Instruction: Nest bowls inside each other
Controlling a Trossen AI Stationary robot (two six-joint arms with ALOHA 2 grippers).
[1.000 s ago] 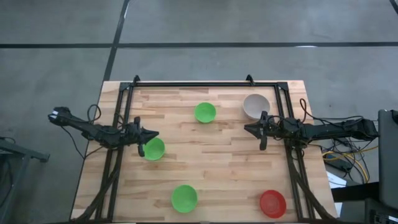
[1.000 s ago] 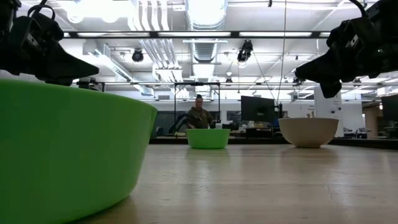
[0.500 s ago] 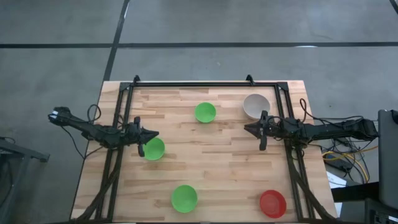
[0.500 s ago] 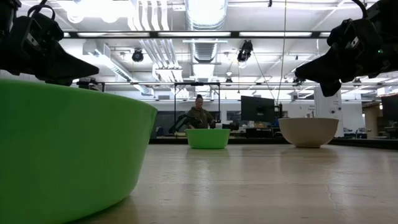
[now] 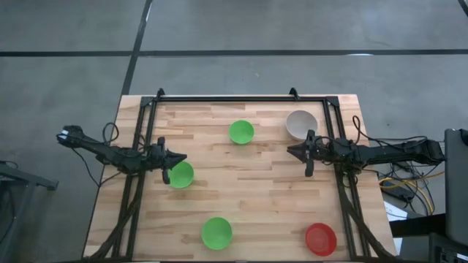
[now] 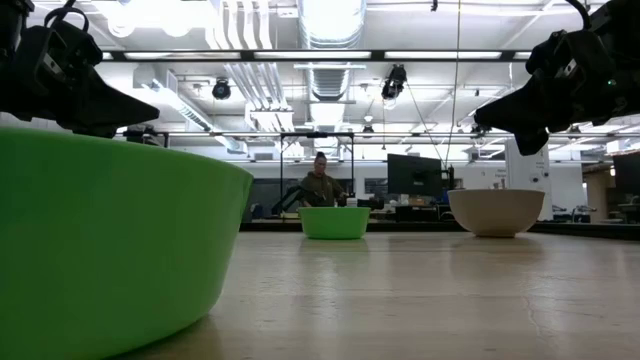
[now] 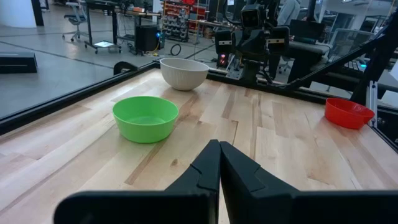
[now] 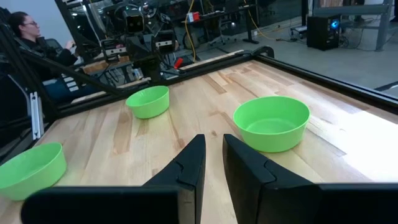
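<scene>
Left hand, fingers together, at centre left by a green bowl. Right hand, fingers slightly apart, empty, beside white bowl at upper right.

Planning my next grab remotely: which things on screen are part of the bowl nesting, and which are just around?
Part of the job:
- three green bowls
- red bowl
- pale bowl
- left gripper, right gripper, both empty

Just around:
- black frame
- cables
- seated person

Five bowls apart on table
</scene>
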